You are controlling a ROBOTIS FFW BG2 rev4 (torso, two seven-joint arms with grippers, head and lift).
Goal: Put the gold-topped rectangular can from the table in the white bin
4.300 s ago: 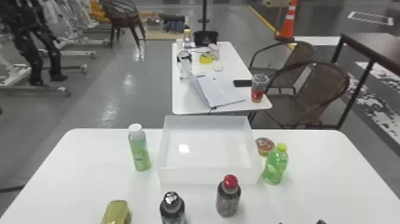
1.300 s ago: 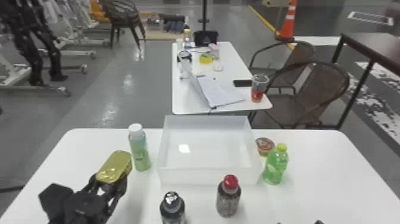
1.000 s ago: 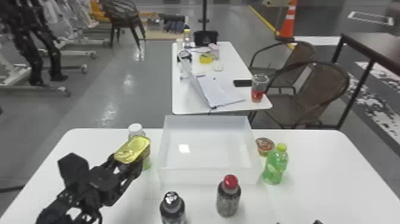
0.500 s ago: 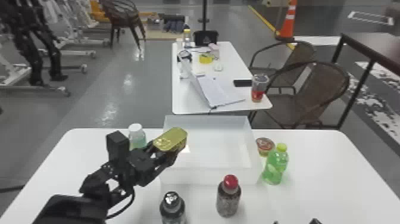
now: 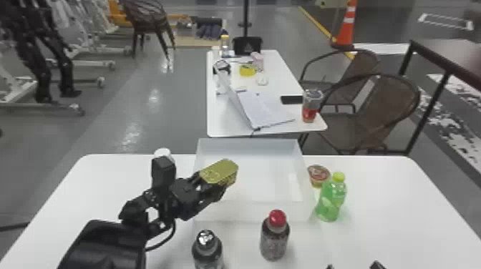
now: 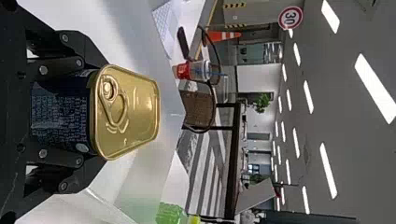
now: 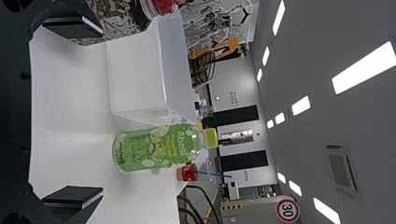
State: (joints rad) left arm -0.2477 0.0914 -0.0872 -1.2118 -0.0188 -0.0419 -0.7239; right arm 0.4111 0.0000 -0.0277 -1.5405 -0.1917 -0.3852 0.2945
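Can (image 5: 222,171) hangs in left gripper (image 5: 213,182) over bin (image 5: 250,146) (left edge, room rightward).

brown wicker chairs (image 5: 372,111) and an orange cone (image 5: 346,27) stand on a glossy grey floor (image 5: 154,103).

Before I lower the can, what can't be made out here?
White-capped bottle: body mostly hidden by the left arm, head view.
White bin: left wall partly behind that arm, head view.
Silver-capped bottle: base cut off by the bottom edge, head view.
Gold-topped can: label print too small, left wrist view.
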